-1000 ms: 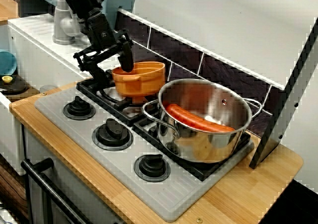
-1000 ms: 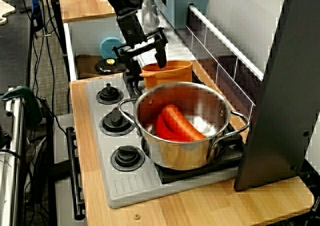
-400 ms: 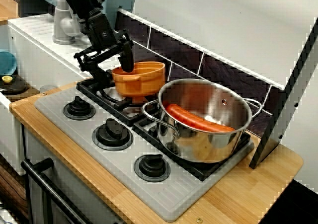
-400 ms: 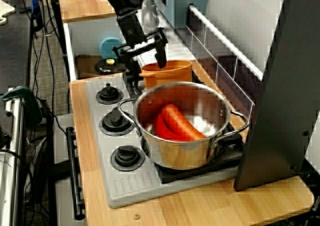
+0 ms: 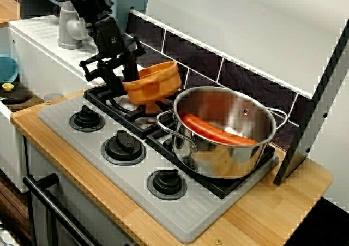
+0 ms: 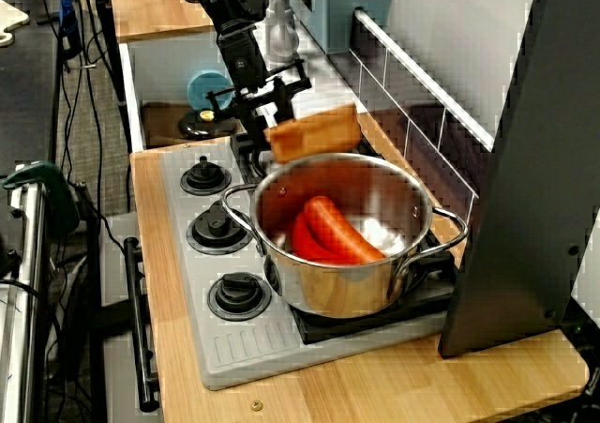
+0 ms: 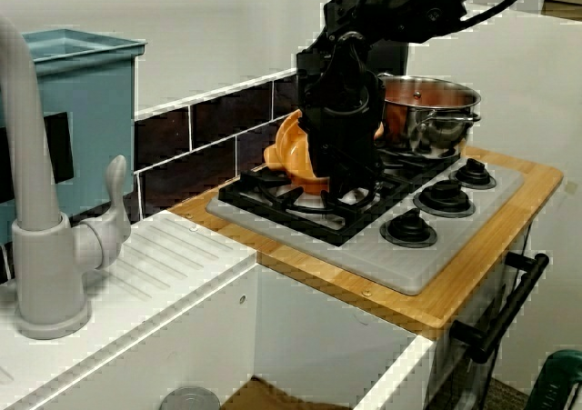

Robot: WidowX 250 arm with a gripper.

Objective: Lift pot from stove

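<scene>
The orange pot (image 5: 155, 81) hangs tilted just above the rear-left burner of the stove (image 5: 180, 210), its right rim higher than its left. My gripper (image 5: 125, 81) is shut on the pot's left rim, one finger inside and one outside. From the side the pot (image 6: 314, 134) shows slanted beside the gripper (image 6: 270, 118), behind the steel pot. In the sink-side view the black gripper (image 7: 342, 165) covers most of the pot (image 7: 287, 151); the stove's grey panel (image 7: 427, 265) lies below.
A large steel pot (image 5: 229, 148) holding a red sausage (image 5: 218, 131) stands on the right burners, right next to the orange pot. Three black knobs (image 5: 124, 145) line the front. Dark tiles (image 5: 245, 77) back the stove. A faucet (image 7: 36, 246) and sink sit to the left.
The pot stood level on the burner with the gripper on its rim. It has now risen and tipped, and the gripper has barely moved.
</scene>
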